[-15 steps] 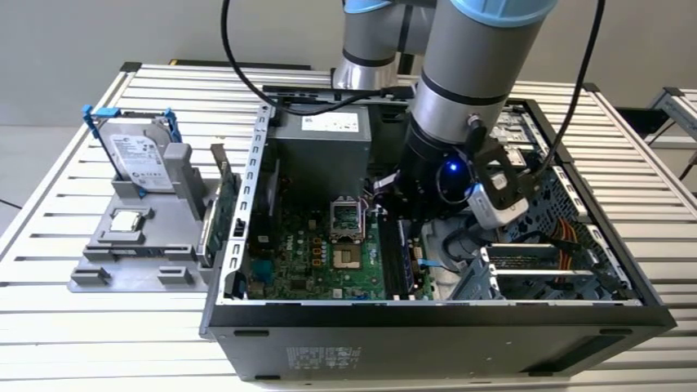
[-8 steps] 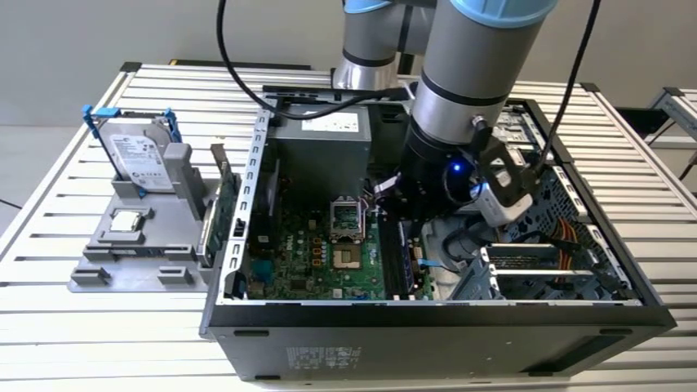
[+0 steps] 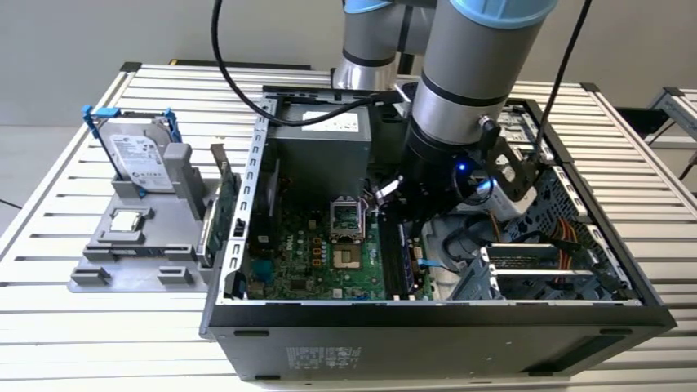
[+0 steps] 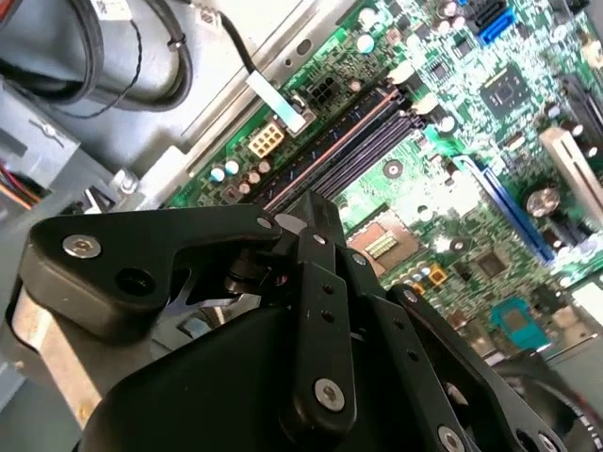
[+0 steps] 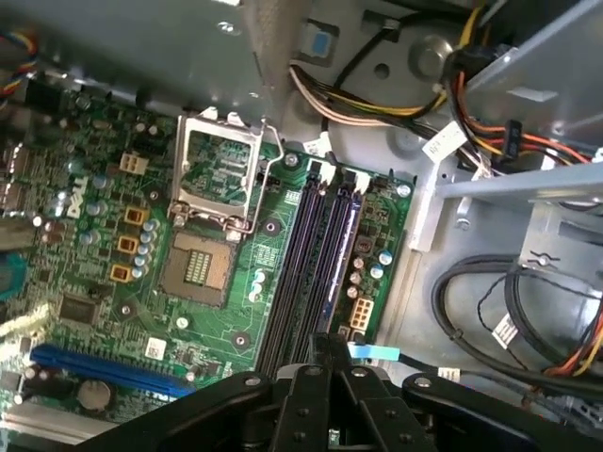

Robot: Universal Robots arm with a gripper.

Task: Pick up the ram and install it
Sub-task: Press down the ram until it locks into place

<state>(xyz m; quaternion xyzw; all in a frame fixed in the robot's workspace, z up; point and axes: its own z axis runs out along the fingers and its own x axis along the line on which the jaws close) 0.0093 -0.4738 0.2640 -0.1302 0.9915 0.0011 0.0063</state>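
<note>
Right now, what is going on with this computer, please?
A robot arm reaches into the open computer case, with its claw just above the black memory slots on the green motherboard. It is not holding the ram. The hard drive stands in a grey holder outside the case, on the exterior view's left.

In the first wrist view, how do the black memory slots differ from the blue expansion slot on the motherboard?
Colour: the memory slots are black, while the blue expansion slot is bright blue. Number: the memory slots lie several side by side; the blue expansion slot is a single strip. Direction: the memory slots run roughly crosswise to the blue expansion slot. Both are long, narrow connectors on the green motherboard.
</note>
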